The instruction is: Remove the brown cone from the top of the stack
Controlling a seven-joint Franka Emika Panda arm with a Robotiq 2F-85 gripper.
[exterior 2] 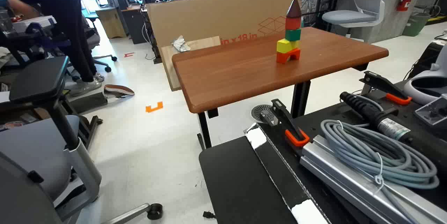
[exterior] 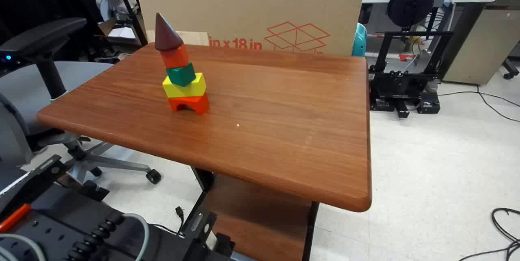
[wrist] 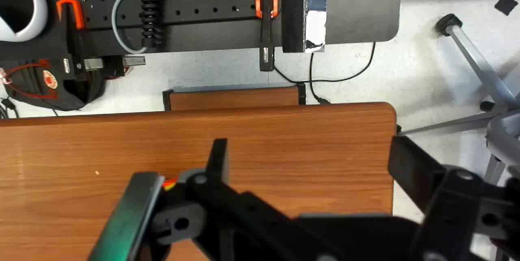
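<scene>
The brown cone [exterior: 166, 35] stands point up on top of the stack [exterior: 185, 86] in an exterior view. The cone [exterior 2: 293, 8] and stack [exterior 2: 290, 45] also show in an exterior view. Under the cone come a red block, a green block, a yellow block and an orange-red arch. The stack leans slightly. In the wrist view my gripper [wrist: 310, 147] is open with nothing between its fingers. A small red and yellow bit of the stack [wrist: 170, 183] peeks out beside the left finger; the cone is not made out there. The gripper is out of both exterior views.
The stack stands on a brown table [exterior: 280, 102]. A big cardboard box [exterior: 243, 5] stands behind the table. A black perforated work surface [exterior 2: 324, 122] with orange clamps and coiled grey cable [exterior 2: 384, 157] is in front. A dark-green blurred piece [wrist: 126, 220] is close to the wrist camera.
</scene>
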